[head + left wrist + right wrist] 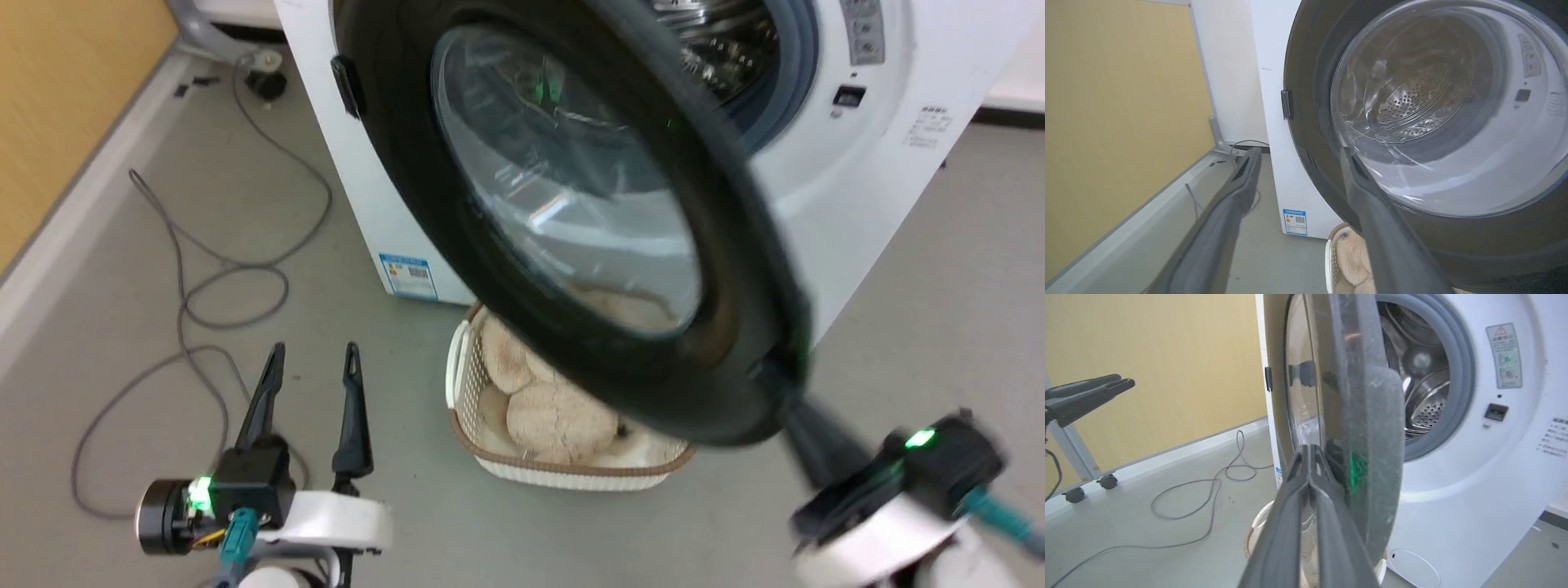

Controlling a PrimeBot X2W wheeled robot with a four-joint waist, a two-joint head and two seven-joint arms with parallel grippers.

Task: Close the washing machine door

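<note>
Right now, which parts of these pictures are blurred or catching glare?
Head view: the right pincer and the washing machine door rim beside it are motion-blurred; the left pincer is sharp. Left wrist view: glare streaks its glass. Right wrist view: green glow on the rim.

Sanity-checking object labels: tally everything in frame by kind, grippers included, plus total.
Washing machine: 1
Washing machine door: 1
Basket: 1, fluffy load not countable
Grey floor cable: 1
Grippers: 2, left gripper open, right gripper shut
Total: 6
</note>
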